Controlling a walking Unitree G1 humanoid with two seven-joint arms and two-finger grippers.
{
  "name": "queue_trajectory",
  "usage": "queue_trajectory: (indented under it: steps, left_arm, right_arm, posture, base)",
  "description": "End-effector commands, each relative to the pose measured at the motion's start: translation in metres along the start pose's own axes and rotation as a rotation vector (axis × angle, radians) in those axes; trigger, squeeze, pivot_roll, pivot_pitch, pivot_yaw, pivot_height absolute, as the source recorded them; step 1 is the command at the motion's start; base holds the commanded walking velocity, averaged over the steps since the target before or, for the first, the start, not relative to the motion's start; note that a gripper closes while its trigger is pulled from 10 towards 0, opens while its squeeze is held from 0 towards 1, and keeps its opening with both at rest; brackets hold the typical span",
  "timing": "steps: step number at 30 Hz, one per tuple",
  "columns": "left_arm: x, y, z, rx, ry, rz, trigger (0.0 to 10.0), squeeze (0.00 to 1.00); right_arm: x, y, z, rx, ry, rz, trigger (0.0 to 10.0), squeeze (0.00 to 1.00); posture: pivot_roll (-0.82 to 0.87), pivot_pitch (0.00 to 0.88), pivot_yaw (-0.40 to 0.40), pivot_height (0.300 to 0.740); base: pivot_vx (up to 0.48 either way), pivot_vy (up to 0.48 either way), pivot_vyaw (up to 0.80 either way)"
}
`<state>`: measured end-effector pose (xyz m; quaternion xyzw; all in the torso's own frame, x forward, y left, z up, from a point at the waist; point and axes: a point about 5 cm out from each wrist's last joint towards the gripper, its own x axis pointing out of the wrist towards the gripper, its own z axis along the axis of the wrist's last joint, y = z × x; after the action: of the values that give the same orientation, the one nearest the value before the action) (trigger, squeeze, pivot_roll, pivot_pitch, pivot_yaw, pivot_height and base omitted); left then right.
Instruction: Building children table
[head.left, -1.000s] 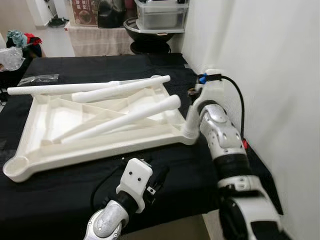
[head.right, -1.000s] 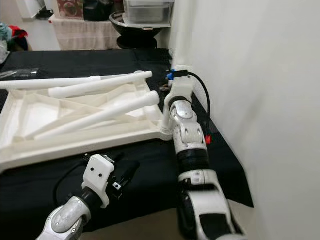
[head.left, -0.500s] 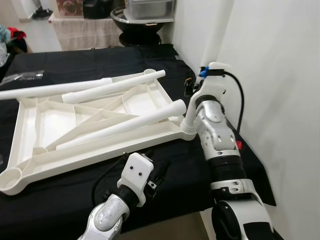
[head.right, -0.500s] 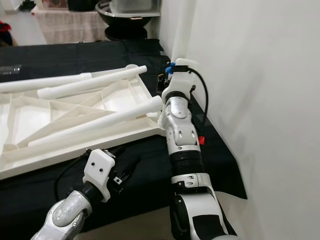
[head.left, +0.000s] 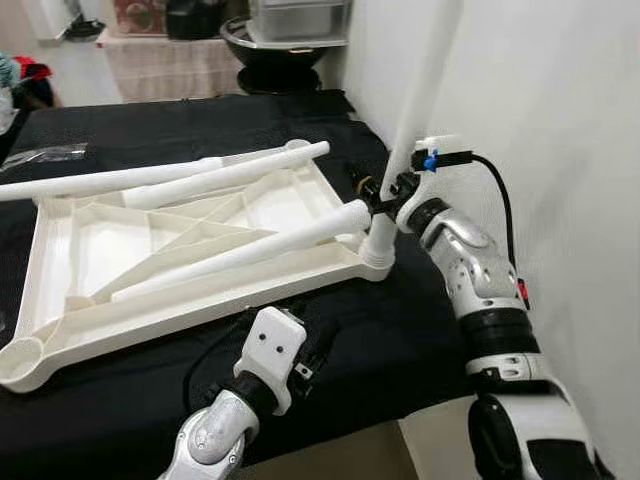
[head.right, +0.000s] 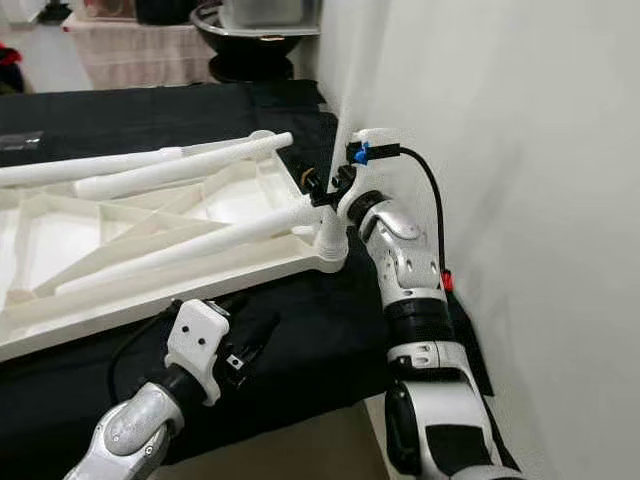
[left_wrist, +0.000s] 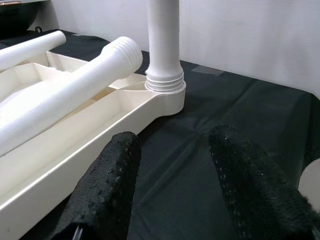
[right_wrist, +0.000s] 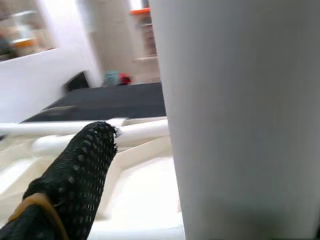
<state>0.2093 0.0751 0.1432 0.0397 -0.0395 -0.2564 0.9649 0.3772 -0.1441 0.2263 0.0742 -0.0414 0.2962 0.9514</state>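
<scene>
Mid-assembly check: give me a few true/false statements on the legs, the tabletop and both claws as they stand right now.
1. One white leg stands upright in the near right corner socket of the upturned tabletop. True.
2. The right claw hangs idle away from that leg. False: it is at the upright leg, just above the socket.
3. The left claw is shut on a loose leg. False: its fingers are open over the black cloth, holding nothing.
4. Three loose legs lie across the tabletop. True.
5. The tabletop rests on a bare wooden floor. False: it lies on the black cloth.
</scene>
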Motion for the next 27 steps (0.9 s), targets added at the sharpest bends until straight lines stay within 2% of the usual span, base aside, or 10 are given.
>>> queue_trajectory:
  steps: [1,3,4,6,14,15,16,17,21,27]
  left_arm:
    - [-0.001,-0.001,-0.004,0.001,0.011,-0.004,10.0,0.00]
    - [-0.001,-0.001,-0.003,-0.001,0.006,-0.005,10.0,0.00]
    - [-0.001,-0.001,-0.003,-0.001,0.006,-0.005,10.0,0.00]
    - [-0.002,-0.001,-0.002,-0.001,0.004,-0.002,10.0,0.00]
    - [-0.002,-0.002,-0.003,-0.005,0.005,-0.008,10.0,0.00]
    - [-0.002,-0.002,-0.003,-0.005,0.005,-0.009,10.0,0.00]
    - [-0.002,-0.002,-0.003,-0.005,0.005,-0.009,10.0,0.00]
    - [-0.001,-0.003,-0.002,-0.006,0.002,-0.010,10.0,0.00]
    - [-0.001,-0.003,-0.002,-0.007,-0.001,-0.011,10.0,0.00]
    - [-0.001,-0.003,-0.002,-0.008,-0.002,-0.008,10.0,0.00]
  right_arm:
    - [0.001,0.024,-0.001,0.023,0.027,0.287,10.0,0.00]
    - [-0.015,0.040,-0.004,0.017,0.074,0.572,10.0,0.00]
    - [-0.015,0.040,-0.004,0.017,0.074,0.572,10.0,0.00]
    - [-0.025,0.050,-0.008,0.060,0.106,0.754,10.0,0.00]
    - [-0.014,0.061,-0.006,0.050,0.086,0.811,10.0,0.00]
    - [-0.012,0.064,-0.005,0.046,0.085,0.825,5.7,0.00]
    - [-0.012,0.064,-0.005,0.046,0.085,0.825,5.7,0.00]
    - [-0.009,0.073,-0.006,0.055,0.083,0.855,0.0,0.00]
    - [-0.008,0.076,-0.006,0.062,0.073,0.867,0.0,0.00]
    - [0.003,0.067,-0.006,0.035,0.037,0.689,0.0,0.00]
  posture:
    - [0.04,0.024,-0.076,0.740]
    - [0.05,0.022,-0.083,0.740]
    - [0.05,0.022,-0.083,0.740]
    - [0.05,0.021,-0.084,0.740]
    - [0.04,0.022,-0.084,0.740]
    - [0.04,0.022,-0.084,0.740]
    - [0.04,0.022,-0.084,0.740]
    - [0.04,0.022,-0.085,0.740]
    - [0.04,0.022,-0.085,0.740]
    - [0.04,0.025,-0.085,0.740]
  base:
    - [0.000,0.000,0.00]
    - [0.000,0.000,0.00]
    - [0.000,0.000,0.00]
    - [0.000,0.000,0.00]
    - [0.000,0.000,0.00]
    - [0.000,0.000,0.00]
    - [0.000,0.000,0.00]
    - [0.000,0.000,0.00]
    - [0.000,0.000,0.00]
    - [0.000,0.000,0.00]
